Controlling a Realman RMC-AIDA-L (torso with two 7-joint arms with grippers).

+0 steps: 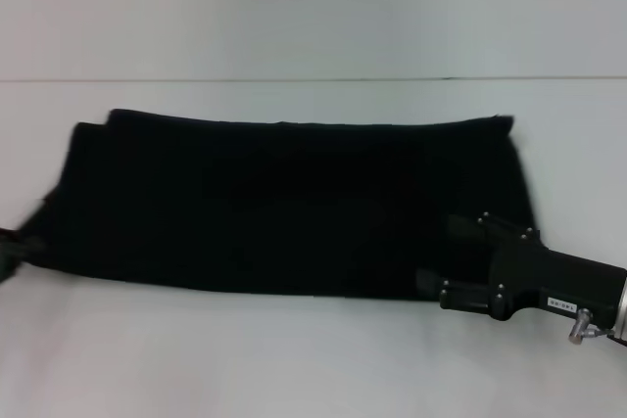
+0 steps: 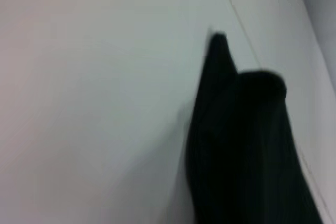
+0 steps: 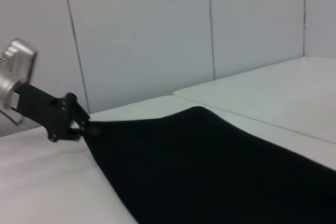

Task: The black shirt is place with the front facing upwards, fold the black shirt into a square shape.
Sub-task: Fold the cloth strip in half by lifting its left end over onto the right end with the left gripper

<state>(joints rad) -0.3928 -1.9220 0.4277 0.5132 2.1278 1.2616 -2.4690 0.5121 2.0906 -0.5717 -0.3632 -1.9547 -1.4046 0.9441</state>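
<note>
The black shirt lies on the white table as a wide, low band running left to right, with no print showing. My left gripper is at the band's near left corner. The right wrist view shows the left gripper from afar, pinched on that corner of the shirt. My right gripper rests over the shirt's near right corner, black against black cloth. In the left wrist view the shirt takes up only the right part of the frame, close up, with a corner peaking up.
Bare white table surface surrounds the shirt on every side. A thin seam crosses the table behind it. Pale panelled walls stand beyond the table in the right wrist view.
</note>
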